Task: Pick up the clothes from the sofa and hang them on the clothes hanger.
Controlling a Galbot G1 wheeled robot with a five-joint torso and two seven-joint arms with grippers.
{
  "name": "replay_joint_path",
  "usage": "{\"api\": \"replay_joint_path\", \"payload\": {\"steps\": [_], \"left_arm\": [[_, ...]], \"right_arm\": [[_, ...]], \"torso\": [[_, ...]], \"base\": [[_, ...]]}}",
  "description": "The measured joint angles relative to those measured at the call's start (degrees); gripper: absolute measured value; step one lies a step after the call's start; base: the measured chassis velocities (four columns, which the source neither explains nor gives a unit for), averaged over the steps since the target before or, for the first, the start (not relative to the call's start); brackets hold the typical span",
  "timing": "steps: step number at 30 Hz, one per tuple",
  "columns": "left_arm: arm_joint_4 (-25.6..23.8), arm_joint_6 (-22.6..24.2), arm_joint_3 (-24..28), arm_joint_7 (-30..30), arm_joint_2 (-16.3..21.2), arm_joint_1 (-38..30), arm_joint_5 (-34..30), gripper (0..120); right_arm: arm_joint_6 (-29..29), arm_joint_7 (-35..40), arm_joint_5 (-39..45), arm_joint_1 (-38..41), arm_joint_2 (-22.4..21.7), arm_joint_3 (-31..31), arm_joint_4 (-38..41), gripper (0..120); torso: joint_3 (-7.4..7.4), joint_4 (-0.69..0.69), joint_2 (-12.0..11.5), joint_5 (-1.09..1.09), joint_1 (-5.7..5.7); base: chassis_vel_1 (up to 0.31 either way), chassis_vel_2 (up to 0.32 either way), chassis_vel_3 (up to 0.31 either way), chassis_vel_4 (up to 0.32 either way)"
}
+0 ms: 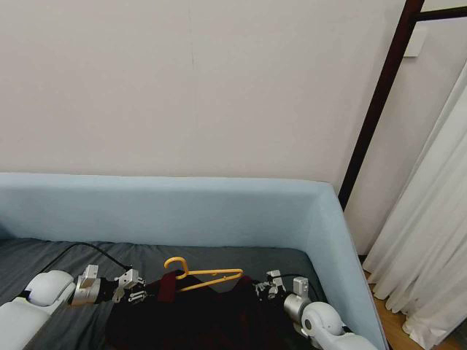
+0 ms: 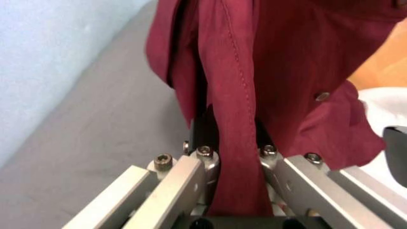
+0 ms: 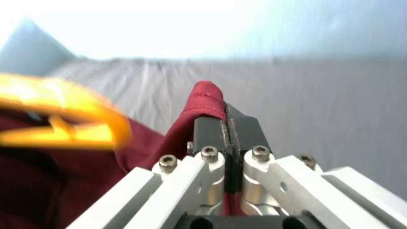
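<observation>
Low in the head view, 1 dark red garment [image 1: 211, 313] lies on the grey seat of a pale blue sofa [image 1: 219, 211], its lower part cut off by the frame edge. 1 orange hanger [image 1: 201, 275] lies at its far edge. 2 hands grip the cloth: the left hand [image 1: 135, 286] pinches a fold, and the right hand [image 1: 264, 286] is clamped on a hem.

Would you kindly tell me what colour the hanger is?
Orange-yellow hanger, clearest in the head view.
</observation>
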Motion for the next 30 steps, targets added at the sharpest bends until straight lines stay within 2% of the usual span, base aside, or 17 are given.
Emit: {"api": "replay_joint_path", "payload": {"steps": [6,11,19,27,30], "left_arm": [[2.0,0.1,1.1,2.1,-1.3,-1.7,1.8,2],[4.1,0.2,4.4,2.9,-2.8,-5.2,3.7,2],[7.2,0.2,7.4,2.5,-4.5,-10.0,4.9,2],[8.2,1.0,7.6,0.1,-5.7,-10.9,3.2,2],[6.9,1.8,6.9,-2.5,-6.5,-9.7,1.1,2]], "right_arm": [[2.5,-1.7,-0.1,-0.3,-1.3,1.2,1.9,0],[4.4,-2.0,-0.1,-1.3,-1.9,4.5,5.0,0],[7.1,-6.0,2.8,-3.2,-4.9,7.4,13.4,0],[10.6,-11.7,7.6,-4.5,-6.0,6.4,19.6,0],[12.7,-16.1,8.7,-4.9,-6.0,4.3,21.9,0]], "torso": [[0.00,0.02,0.0,0.01,0.00],[0.00,-0.01,0.0,0.01,0.00],[0.00,0.00,0.0,0.01,0.00],[0.00,0.00,0.0,0.01,0.00],[0.00,0.02,0.0,0.00,0.00]], "base": [[0.000,0.000,0.000,0.000],[0.000,0.000,0.000,0.000],[0.000,0.000,0.000,0.000],[0.000,0.000,0.000,0.000],[0.000,0.000,0.000,0.000]]}}
